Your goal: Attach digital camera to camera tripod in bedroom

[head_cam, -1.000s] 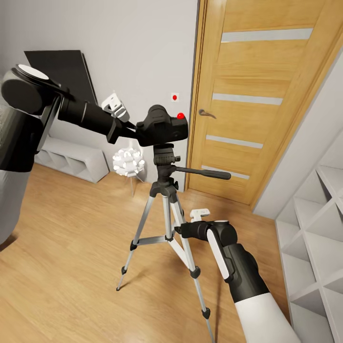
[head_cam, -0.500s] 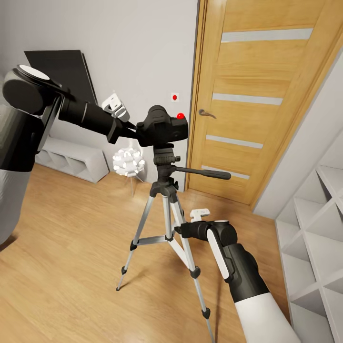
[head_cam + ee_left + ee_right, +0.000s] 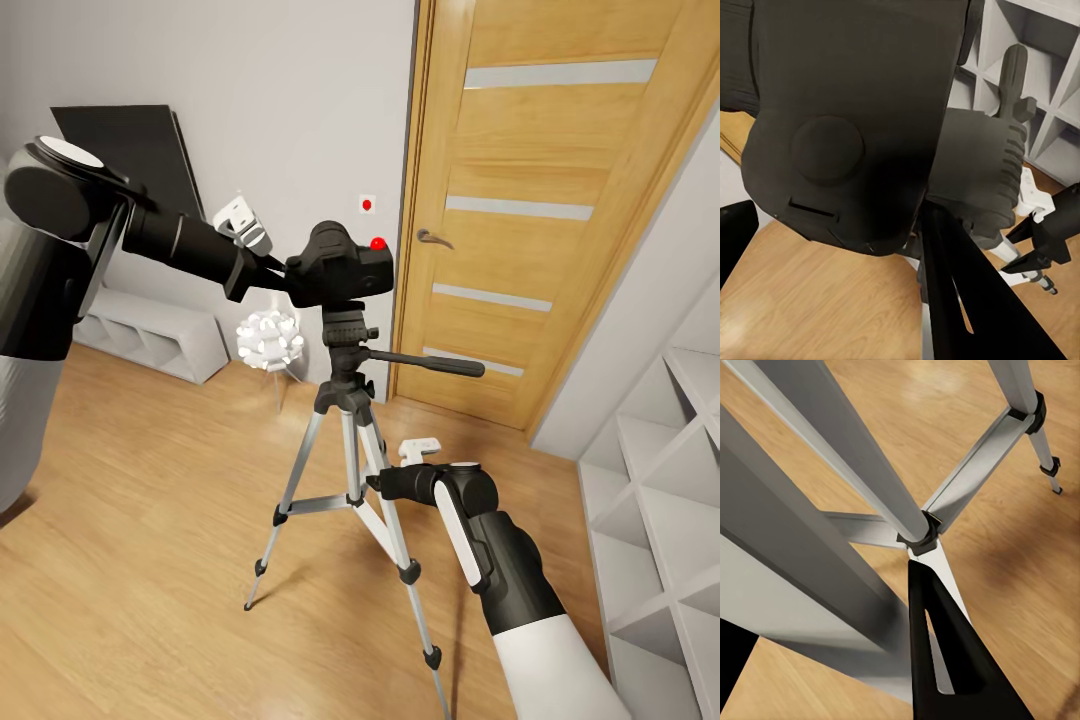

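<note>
Nothing is seen to have moved since the earlier frames; both arms are held as before. Nearest, the right gripper (image 3: pixel 378 487) is closed around a silver leg of the tripod (image 3: pixel 345 420), low beside the brace. Higher up, the camera (image 3: pixel 340 268) is clamped in the left gripper (image 3: pixel 283 268) and is just above the tripod head. Behind them, a white ball lamp (image 3: pixel 269 339), the oak door (image 3: pixel 560 200) and grey wall are seen.

oak door (image 3: pixel 560 200) with frosted strips and a metal handle (image 3: pixel 433 238), black TV (image 3: pixel 130 150) on the grey wall, low white shelf (image 3: pixel 150 330) under it, spiky white ball lamp (image 3: pixel 269 340), white cubby shelves (image 3: pixel 660 510), wood plank floor (image 3: pixel 150 520)
</note>
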You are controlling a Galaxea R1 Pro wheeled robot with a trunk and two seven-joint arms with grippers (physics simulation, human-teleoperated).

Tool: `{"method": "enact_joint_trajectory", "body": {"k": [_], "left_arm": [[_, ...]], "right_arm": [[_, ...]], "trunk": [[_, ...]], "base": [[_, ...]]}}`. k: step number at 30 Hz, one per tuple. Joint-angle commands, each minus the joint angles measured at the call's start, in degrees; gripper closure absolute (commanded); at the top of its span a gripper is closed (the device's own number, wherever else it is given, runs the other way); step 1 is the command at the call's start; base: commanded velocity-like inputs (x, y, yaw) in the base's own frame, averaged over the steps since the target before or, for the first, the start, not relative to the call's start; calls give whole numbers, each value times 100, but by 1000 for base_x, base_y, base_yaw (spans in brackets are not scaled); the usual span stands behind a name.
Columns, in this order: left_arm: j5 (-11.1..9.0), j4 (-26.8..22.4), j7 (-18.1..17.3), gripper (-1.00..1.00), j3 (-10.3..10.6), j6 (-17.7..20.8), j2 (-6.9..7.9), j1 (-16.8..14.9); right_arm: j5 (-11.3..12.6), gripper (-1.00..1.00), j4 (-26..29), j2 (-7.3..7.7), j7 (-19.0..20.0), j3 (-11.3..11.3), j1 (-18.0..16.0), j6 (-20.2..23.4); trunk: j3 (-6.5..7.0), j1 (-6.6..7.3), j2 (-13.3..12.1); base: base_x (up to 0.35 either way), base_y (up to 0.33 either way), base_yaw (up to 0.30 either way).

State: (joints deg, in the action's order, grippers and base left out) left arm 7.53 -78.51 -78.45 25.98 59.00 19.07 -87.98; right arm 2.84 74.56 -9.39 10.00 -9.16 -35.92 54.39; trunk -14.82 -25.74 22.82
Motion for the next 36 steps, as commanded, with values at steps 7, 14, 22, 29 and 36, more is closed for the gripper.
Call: {"method": "enact_joint_trajectory", "body": {"k": [7, 14, 22, 29, 36], "left_arm": [[59, -7, -48, -100, 4, 46, 0, -9], [58, -7, -48, -100, 4, 43, 0, -9], [60, -7, -48, -100, 4, 43, 0, -9], [58, -7, -48, -100, 4, 42, 0, -9], [9, -17, -49, -100, -54, 41, 0, -9]], "right_arm": [[-442, 100, -13, -1, -16, 2, 0, 6], [-442, 100, -12, -1, -14, 2, -2, 3], [-442, 100, -12, -1, -10, 2, 0, 4], [-442, 100, -12, -1, -7, 2, -1, 3], [-442, 100, -12, -1, -8, 2, -1, 9]], "trunk": [[-12, -4, 10], [-12, -4, 10], [-12, -4, 10], [-12, -4, 10], [-12, -4, 10]], "base": [[0, 0, 0], [0, 0, 0], [0, 0, 0], [0, 0, 0], [0, 0, 0]]}}
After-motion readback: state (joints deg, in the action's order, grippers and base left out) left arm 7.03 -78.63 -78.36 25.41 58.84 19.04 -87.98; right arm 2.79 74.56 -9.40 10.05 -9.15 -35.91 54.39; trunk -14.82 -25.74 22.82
